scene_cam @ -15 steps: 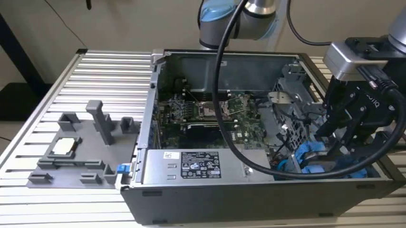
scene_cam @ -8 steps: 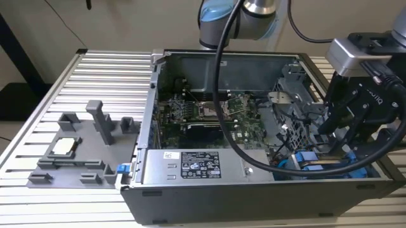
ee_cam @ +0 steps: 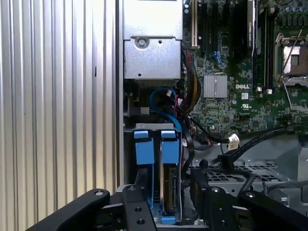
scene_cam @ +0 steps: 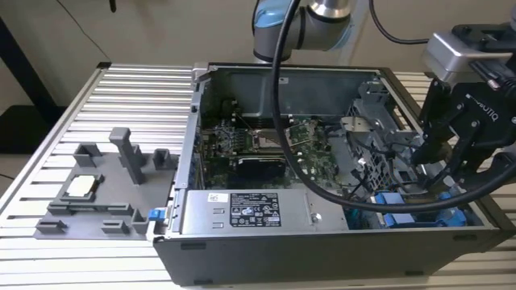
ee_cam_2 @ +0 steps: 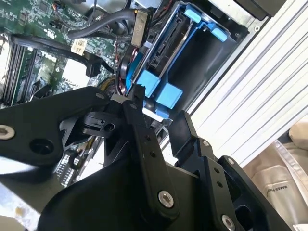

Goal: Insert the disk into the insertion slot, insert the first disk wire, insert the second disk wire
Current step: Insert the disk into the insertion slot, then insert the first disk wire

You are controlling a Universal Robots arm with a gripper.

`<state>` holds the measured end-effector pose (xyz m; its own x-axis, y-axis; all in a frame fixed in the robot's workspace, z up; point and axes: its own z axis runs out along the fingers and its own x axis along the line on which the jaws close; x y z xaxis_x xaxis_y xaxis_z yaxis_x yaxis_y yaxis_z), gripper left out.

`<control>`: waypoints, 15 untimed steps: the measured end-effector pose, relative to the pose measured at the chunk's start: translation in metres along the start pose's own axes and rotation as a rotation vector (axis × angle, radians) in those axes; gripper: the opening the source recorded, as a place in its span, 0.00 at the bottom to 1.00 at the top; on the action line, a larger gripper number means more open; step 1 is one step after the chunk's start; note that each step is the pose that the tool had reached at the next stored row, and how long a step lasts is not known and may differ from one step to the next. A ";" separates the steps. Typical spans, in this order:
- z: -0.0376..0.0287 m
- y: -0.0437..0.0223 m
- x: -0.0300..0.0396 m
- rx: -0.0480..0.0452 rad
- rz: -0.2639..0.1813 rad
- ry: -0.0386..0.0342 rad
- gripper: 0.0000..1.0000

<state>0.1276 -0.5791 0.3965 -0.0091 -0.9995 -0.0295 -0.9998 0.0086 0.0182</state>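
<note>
Basically the disk step looks finished. The disk stands on edge inside the insertion slot, at the corner of the computer case on the exterior view's right, next to the grey power-supply box. Its blue carrier tabs poke out of the bay end; the second wrist view shows the same disk down between the dark bay walls. The gripper hangs right above that bay. In both wrist views its fingers are spread, one each side of the disk edge, and nothing looks clamped between them, so I read the gripper as released, empty. Same in the second wrist view: gripper has a visible gap and the blue tabs show through it. Wires: a blue cable loops near the bay mouth and a black connector sits just beside the disk end, but I cannot tell if either is plugged in. My call: step one done, both wire steps not confirmed, likely left to do. The grey fixture on the exterior view's left holds no disk.
</note>
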 end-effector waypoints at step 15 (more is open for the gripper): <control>0.0006 0.0048 -0.0074 0.2055 -0.009 -0.0370 0.49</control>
<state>0.1229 -0.5716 0.3963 0.0034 -0.9979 -0.0654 -0.9824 0.0089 -0.1864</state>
